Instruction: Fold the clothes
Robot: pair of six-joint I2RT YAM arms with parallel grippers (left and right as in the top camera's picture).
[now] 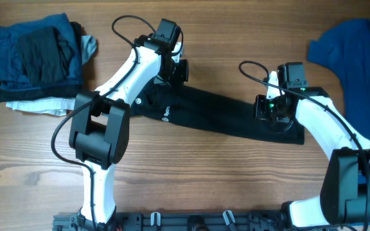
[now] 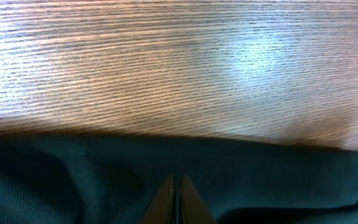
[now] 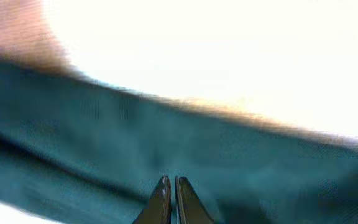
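Overhead view with two wrist views, read from left to right. At the far left of the table point(image 1: 223, 186) a stack of folded garments point(image 1: 34, 58) is seen (blue and dark cloth over something pale), well apart from the work. The left gripper point(image 2: 177, 190) is held a little above the table at the left end of the black T-shirt point(image 1: 217, 115), with its jaws clenched tip to tip. A pinch of cloth appears to be nipped between them, though the contact itself cannot be made out. The T-shirt lies in the middle of the table as a long narrow band, slanting from far left to near right, and its small white logo point(image 1: 166, 114) is shown just near the left arm. The right gripper point(image 3: 171, 186) is pressed to the band's right end, likewise clenched. At the far right a royal-blue shirt point(image 1: 355, 54) is spread loosely and cut off by the frame edge.

The step in hand is judged to be a lengthwise fold of the T-shirt, with both ends gripped. For the next move, both ends would have to be carried together and in parallel, so that the band is laid over itself without twisting.

The sleeves and collar are hidden within the folds. The right wrist view is blurred and washed out beyond the cloth. The layers of the stack cannot be counted.
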